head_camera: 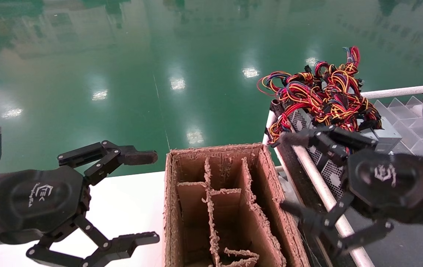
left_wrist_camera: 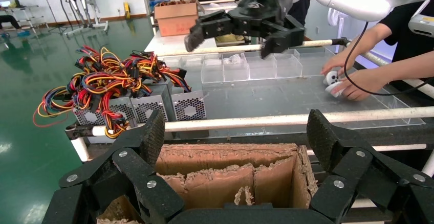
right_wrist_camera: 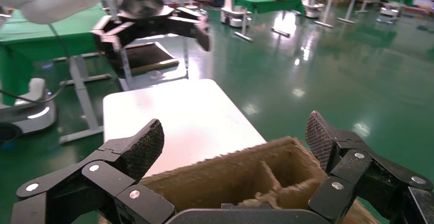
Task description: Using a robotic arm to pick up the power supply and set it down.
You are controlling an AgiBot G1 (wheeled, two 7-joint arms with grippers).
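Note:
Several grey power supplies (head_camera: 309, 122) with mesh faces and tangled red, yellow and black wires stand at the rack's far end, right of the cardboard box; they also show in the left wrist view (left_wrist_camera: 151, 106). My right gripper (head_camera: 283, 172) hovers open between the box and the rack, just in front of the power supplies, with nothing between its fingers (right_wrist_camera: 234, 134). It also appears farther off in the left wrist view (left_wrist_camera: 230, 44). My left gripper (head_camera: 152, 197) hangs open and empty over the white table, left of the box (left_wrist_camera: 238, 132).
A frayed cardboard box (head_camera: 270, 185) with dividers stands between the grippers. The white table (head_camera: 130, 200) lies to its left. The rack has white rails (head_camera: 319, 178) and clear plastic trays (left_wrist_camera: 245, 68). A person's hands (left_wrist_camera: 353, 81) rest on the rack's far side.

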